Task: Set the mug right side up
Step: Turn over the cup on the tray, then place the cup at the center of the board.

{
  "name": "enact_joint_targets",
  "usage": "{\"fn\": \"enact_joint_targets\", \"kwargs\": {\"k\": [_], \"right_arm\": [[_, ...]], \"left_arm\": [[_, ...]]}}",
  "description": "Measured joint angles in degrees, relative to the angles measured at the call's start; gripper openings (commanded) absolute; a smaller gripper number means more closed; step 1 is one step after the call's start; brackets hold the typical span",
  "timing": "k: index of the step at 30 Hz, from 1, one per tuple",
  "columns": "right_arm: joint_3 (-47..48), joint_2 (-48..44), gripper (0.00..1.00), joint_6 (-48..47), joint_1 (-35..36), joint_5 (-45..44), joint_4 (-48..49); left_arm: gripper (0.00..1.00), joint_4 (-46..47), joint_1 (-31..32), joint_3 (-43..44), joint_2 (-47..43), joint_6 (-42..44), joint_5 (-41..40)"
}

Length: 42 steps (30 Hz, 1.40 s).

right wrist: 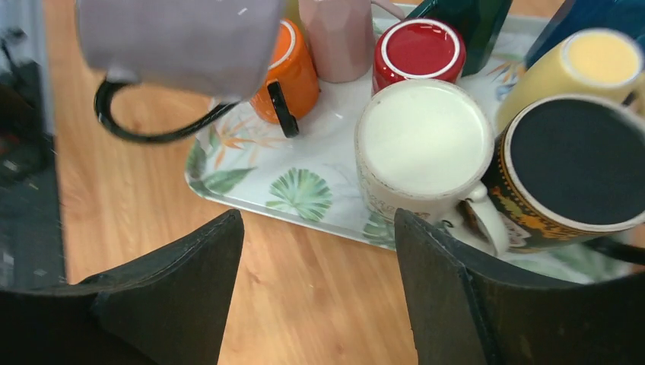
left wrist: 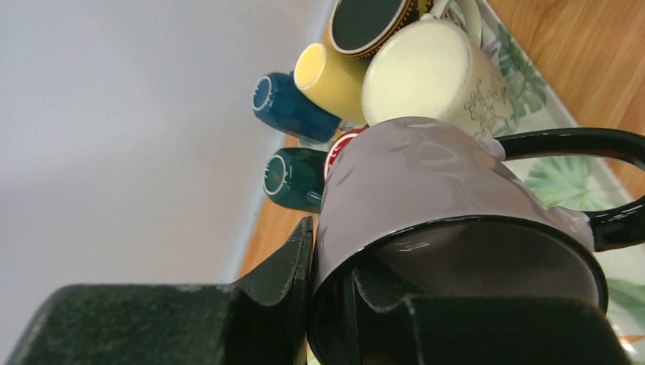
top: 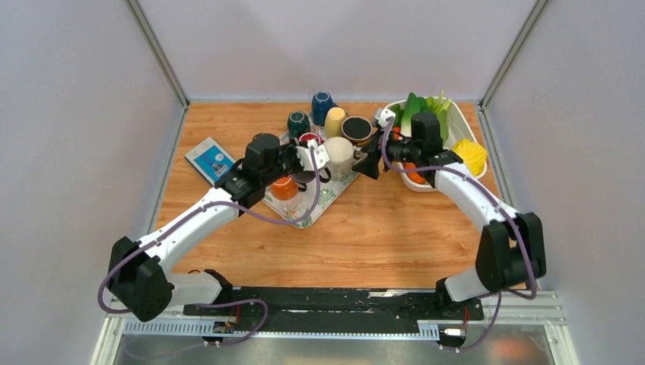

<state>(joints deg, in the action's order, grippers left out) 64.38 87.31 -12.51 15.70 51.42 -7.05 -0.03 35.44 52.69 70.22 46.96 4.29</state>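
Left arm: I see it reaching forward and to the right, over the near-left part of the tray (right wrist: 304, 194), wrist about level.
Left gripper (left wrist: 327, 266): narrow and clamped on the rim of the grey mug (left wrist: 426, 175), with one finger (left wrist: 293, 262) outside the wall and the other inside the mouth.
Right arm: elbow bent, forearm angled in towards the left, the tool well up by the tray's right edge.
Right gripper (right wrist: 319, 289): fingers wide apart with nothing between them, over bare table (top: 380, 228) just short of the cream mug (right wrist: 426, 137).
Mug place: in the left fingers, up over the tray, to the right of the orange mug (right wrist: 297, 72).
Mug look: pale grey glossy outside, pale grey inside, black rim line, black loop handle.
Mug pose: roughly on its side, the mouth facing back at my left wrist camera and the base pointing away towards the other cups. In the right wrist view the handle hangs below the body.
Contact with tray: can't tell.
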Motion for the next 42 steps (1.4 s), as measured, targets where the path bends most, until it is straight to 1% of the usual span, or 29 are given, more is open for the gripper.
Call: {"fn": "enact_joint_targets", "kwargs": {"k": [3,4,7,10,13,16,21,27,30,34,37,39,40,41,42], "right_arm": [[-4.2,-7.3,0.75,-11.2,2.1,-4.4,-2.1],[-5.3,-9.0,0.75,-13.8,2.7,-5.2,-2.6],[-8.2,-13.1,0.76,-20.7,4.5,-7.4,-3.9],[-9.4,-14.8,0.75,-25.0,6.4,-8.8,-5.4],[-9.7,-14.6,0.73,-27.6,9.3,-10.8,-6.1],[-10.1,-13.2,0.71,-29.2,13.3,-13.3,-5.9],[-10.2,-9.6,0.66,-30.6,17.9,-17.4,-5.2],[-9.9,-5.0,0.57,-32.9,20.7,-24.1,-3.8],[-9.8,-3.9,0.49,-33.0,21.7,-26.8,-2.8],[-9.4,-3.8,0.33,-33.2,22.4,-29.7,-1.8],[-8.9,-3.5,0.17,-33.3,22.4,-31.1,-1.4],[-8.7,-3.0,0.03,-32.4,22.4,-31.8,-1.2],[-8.7,-2.8,0.00,-31.9,22.4,-32.0,-0.9],[-8.7,-2.8,0.00,-31.4,22.4,-32.2,-0.8],[-8.7,-2.7,0.00,-31.0,22.5,-32.3,-0.7]], "left_arm": [[0.00,-9.0,0.0,8.8,4.0,-8.0,-0.9],[0.00,-11.2,0.0,10.4,5.0,-10.3,-0.7],[0.00,-16.7,0.0,12.5,7.5,-16.5,0.2],[0.00,-22.3,0.0,14.8,11.9,-22.3,0.9],[0.00,-27.6,0.0,19.7,18.1,-26.7,1.6],[0.00,-30.0,0.0,23.5,22.3,-29.3,2.1],[0.00,-32.5,0.0,25.5,23.0,-33.4,1.7],[0.00,-34.1,0.0,27.9,24.7,-36.3,1.8],[0.00,-35.0,0.0,28.5,25.6,-36.6,1.8],[0.00,-37.5,0.0,31.0,27.3,-36.1,1.8],[0.00,-38.8,0.0,32.3,28.0,-35.6,1.6],[0.00,-39.2,0.0,32.3,28.0,-34.9,1.6],[0.02,-39.2,0.0,32.4,28.0,-34.5,1.4],[0.14,-39.2,0.0,32.4,28.0,-34.4,1.4],[0.23,-39.2,0.0,32.4,28.0,-34.1,1.6]]}}
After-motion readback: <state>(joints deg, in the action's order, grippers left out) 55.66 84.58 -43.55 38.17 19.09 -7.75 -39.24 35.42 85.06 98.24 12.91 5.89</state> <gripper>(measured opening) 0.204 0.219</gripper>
